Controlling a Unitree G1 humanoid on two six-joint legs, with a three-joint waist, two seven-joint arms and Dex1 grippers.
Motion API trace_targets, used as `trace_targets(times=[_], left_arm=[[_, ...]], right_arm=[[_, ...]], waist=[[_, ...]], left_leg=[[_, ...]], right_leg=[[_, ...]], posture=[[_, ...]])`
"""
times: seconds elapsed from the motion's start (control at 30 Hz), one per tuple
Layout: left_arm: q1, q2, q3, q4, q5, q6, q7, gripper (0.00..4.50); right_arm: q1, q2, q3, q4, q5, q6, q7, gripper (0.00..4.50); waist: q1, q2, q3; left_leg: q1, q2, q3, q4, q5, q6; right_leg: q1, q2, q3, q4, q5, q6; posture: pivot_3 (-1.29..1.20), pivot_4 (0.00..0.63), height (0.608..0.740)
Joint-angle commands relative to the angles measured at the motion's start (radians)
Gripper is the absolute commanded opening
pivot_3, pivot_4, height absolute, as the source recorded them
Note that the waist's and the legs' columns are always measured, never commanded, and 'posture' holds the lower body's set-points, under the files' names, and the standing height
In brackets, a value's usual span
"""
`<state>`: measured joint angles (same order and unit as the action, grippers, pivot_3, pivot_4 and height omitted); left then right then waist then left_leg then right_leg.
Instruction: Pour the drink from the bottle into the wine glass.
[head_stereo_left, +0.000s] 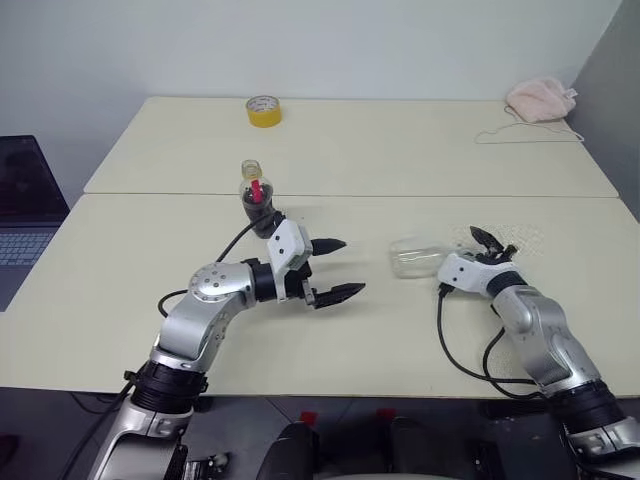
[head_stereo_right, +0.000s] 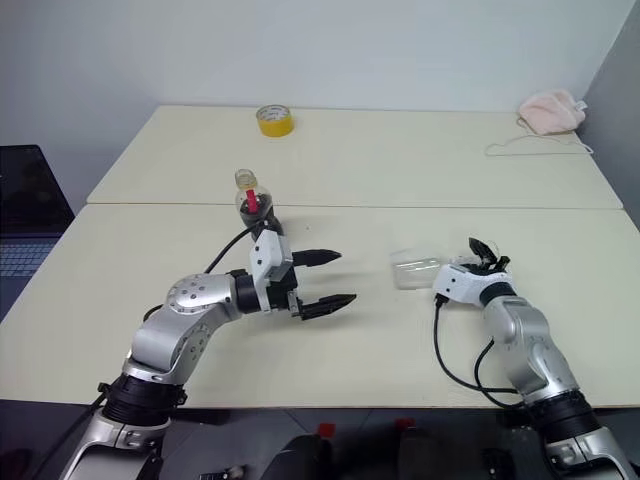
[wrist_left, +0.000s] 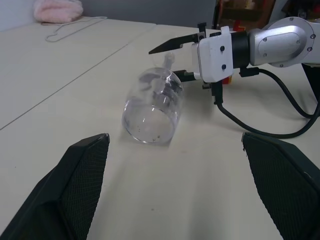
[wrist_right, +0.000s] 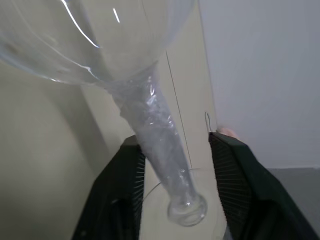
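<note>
The wine glass (head_stereo_left: 415, 258) lies on its side on the near table, its open mouth toward the middle and its stem (wrist_right: 155, 125) toward my right arm. My right gripper (head_stereo_left: 487, 240) is closing on that stem, one finger on either side of it near the foot. My left gripper (head_stereo_left: 352, 267) hangs open and empty just left of the glass, pointing at its mouth (wrist_left: 152, 112). Behind my left wrist the bottle (head_stereo_left: 253, 195) stands upright, with a red strip and the dark drink (head_stereo_left: 250, 207) in its lower part. My left arm hides the bottle's base.
A yellow tape roll (head_stereo_left: 263, 110) sits on the far table. A pink cloth (head_stereo_left: 540, 98) and a thin cord (head_stereo_left: 525, 136) lie at the far right corner. A laptop (head_stereo_left: 25, 215) stands off the table's left edge. A seam (head_stereo_left: 400, 196) divides the two tables.
</note>
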<state>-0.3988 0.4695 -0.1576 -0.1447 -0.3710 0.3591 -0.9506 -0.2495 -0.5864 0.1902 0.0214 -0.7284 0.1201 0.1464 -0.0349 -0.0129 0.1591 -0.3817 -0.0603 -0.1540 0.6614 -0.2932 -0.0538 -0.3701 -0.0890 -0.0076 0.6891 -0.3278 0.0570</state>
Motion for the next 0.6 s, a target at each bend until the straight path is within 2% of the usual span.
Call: trace_targets(times=[0.03,0.1,0.27,0.37,0.6], left_arm=[[-0.007,-0.004,0.011,-0.016,0.0,-0.022,0.003,4.5],[-0.002,-0.005,0.015,-0.022,0.0,-0.021,0.009,4.5],[0.006,-0.004,0.019,-0.033,-0.003,-0.018,0.018,4.5],[0.014,-0.004,0.029,-0.039,-0.011,-0.015,0.029,4.5],[0.051,0.009,0.095,-0.035,-0.067,0.008,0.02,4.5]], right_arm=[[-0.011,0.0,-0.02,-0.044,-0.017,-0.004,-0.039,0.72],[-0.022,-0.004,-0.037,-0.082,-0.02,-0.013,-0.059,0.17],[-0.068,-0.004,-0.07,-0.135,0.018,-0.031,-0.059,0.16],[-0.093,0.021,-0.096,-0.164,0.09,-0.051,-0.043,0.16],[-0.077,0.235,-0.14,-0.2,0.557,-0.134,0.114,0.16]], waist=[[0.0,0.0,0.0],[0.0,0.0,0.0],[-0.001,0.0,0.0],[0.0,0.0,0.0],[-0.007,0.0,0.0]], left_leg=[[0.0,0.0,0.0,0.0,0.0,0.0],[0.0,0.0,0.0,0.0,0.0,0.0],[0.0,0.0,0.0,0.0,0.0,0.0],[0.0,0.0,0.0,0.0,0.0,0.0],[0.0,0.001,-0.002,0.0,0.0,0.0]], right_leg=[[0.0,0.0,0.0,0.0,0.0,0.0],[0.0,0.0,0.0,0.0,0.0,0.0],[-0.002,0.0,0.002,0.001,0.0,0.0],[-0.002,0.0,0.001,0.001,0.0,0.0],[-0.001,0.0,0.001,0.001,0.0,0.0]], posture=[[0.0,0.15,0.74],[0.0,0.15,0.74],[0.0,0.15,0.74],[0.0,0.15,0.74],[0.0,0.15,0.74]])
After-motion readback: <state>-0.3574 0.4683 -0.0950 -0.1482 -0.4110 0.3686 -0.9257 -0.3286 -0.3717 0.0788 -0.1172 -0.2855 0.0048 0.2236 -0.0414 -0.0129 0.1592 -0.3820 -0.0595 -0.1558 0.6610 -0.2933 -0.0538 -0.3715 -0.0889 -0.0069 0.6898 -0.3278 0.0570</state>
